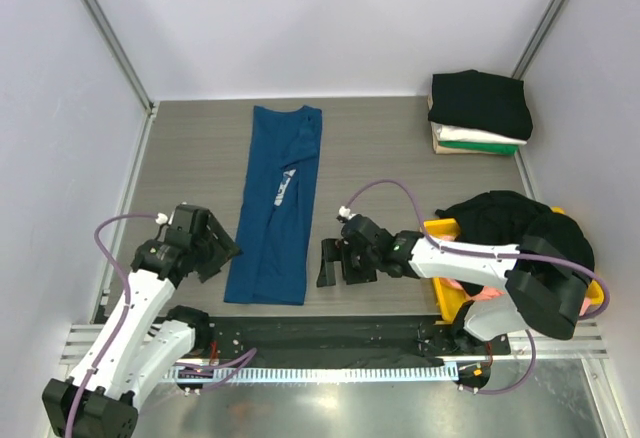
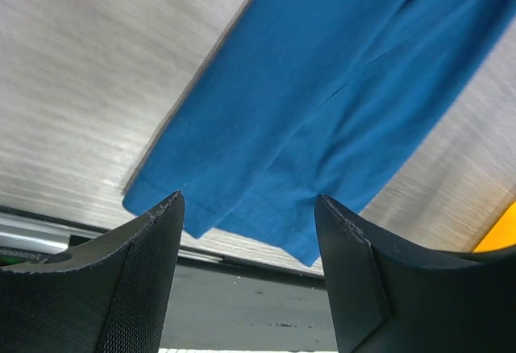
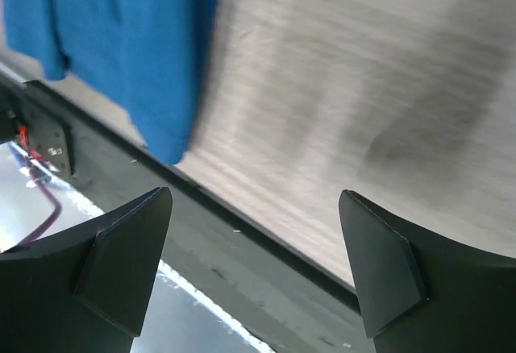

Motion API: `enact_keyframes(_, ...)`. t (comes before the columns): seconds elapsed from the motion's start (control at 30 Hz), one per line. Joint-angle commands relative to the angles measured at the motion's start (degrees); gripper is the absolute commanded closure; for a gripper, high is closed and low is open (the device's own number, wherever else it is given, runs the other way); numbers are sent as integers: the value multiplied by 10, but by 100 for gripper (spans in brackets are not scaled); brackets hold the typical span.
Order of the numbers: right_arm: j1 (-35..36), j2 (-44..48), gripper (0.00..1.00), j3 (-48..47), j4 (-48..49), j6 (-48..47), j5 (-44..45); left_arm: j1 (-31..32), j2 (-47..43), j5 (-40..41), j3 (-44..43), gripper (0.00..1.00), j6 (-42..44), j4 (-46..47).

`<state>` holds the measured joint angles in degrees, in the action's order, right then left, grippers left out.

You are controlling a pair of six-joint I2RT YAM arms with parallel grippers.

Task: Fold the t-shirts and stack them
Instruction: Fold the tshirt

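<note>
Near edge: left tool (image 1: 222, 248) and right tool (image 1: 326, 262), both open and empty, flank the near hem of the blue shirt (image 1: 277, 208), the left one closer. It lies flat on the worktop (image 1: 380, 148), its long axis running away from the arms. Far right: folded stack (image 1: 480, 113).

Grey table (image 1: 380, 148) with a brushed grain, filling the middle of the frame. Plain white walls (image 1: 330, 18) at the back, left and right. Slanted metal posts (image 1: 105, 33) in the upper left and upper right corners. Black strip (image 1: 330, 336) along the table's near edge, ribbed silver rail (image 1: 330, 371) below it at the bottom. Soft, even light, faint shadows only.
</note>
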<state>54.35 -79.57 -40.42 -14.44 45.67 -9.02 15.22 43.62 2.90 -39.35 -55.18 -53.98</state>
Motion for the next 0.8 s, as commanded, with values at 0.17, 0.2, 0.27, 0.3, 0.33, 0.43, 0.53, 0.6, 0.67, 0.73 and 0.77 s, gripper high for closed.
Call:
enact_keyframes(0.17,71,-51,16,-5,180,76,46,5,-66,-6,52,34,-78,2)
enact_keyframes(0.2,74,-72,17,-6,193,77,50,5,-66,-10,56,34,-79,4)
enact_keyframes(0.27,79,-93,21,-7,223,80,49,7,-64,-11,60,34,-82,1)
enact_keyframes(0.3,80,-106,23,-7,235,82,46,11,-63,-9,60,35,-83,1)
enact_keyframes(0.33,81,-127,27,-7,256,82,38,13,-63,-7,59,35,-84,0)
enact_keyframes(0.43,88,-167,38,-4,300,81,26,15,-66,-3,60,35,-85,-1)
enact_keyframes(0.53,88,-178,66,14,319,90,22,18,-64,-4,60,36,-86,2)
enact_keyframes(0.6,89,-155,77,43,306,98,51,24,-61,-8,60,38,-84,3)
enact_keyframes(0.67,89,-113,89,59,257,97,86,38,-55,-8,60,38,-84,2)
enact_keyframes(0.73,89,-77,94,77,175,92,120,52,-50,-5,57,39,-84,2)
enact_keyframes(0.77,89,-54,96,86,149,92,137,59,-45,-3,55,39,-84,0)
